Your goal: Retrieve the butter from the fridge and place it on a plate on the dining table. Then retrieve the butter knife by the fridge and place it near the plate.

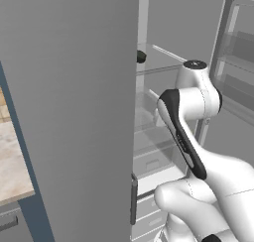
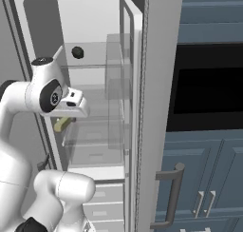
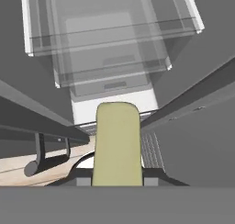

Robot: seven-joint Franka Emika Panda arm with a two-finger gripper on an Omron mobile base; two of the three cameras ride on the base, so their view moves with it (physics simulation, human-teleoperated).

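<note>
In the left base view, the fridge [image 1: 74, 112] is seen with its grey doors swung open, the near door taking up the left half of the picture; glass shelves and white drawers are exposed inside; a small dark round object [image 1: 141, 56] is seen at the edge of an upper shelf; the white arm is raised in front of the open compartment, its wrist turned toward the shelves; a strip of beige marbled counter [image 1: 12, 161] is visible at the far left.

In the right base view, the arm's hand is held at shelf height just in front of the fridge interior; the butter [image 2: 63, 123] is seen as a pale yellow-green stick jutting from under the hand, off the shelves and clear of the glass; the same dark round object is seen resting on the upper glass shelf; dark blue cabinets [image 2: 209, 178] and a black oven window [image 2: 209, 86] are shown to the right of the open door.

In the hand view, the gripper [image 3: 117, 179] is seen clamped on the butter, the stick rising between the jaws in the middle of the picture; the fridge's clear drawers and white base are seen beyond it; a grey door handle [image 3: 39, 152] is shown at lower left over a pale wood floor.
</note>
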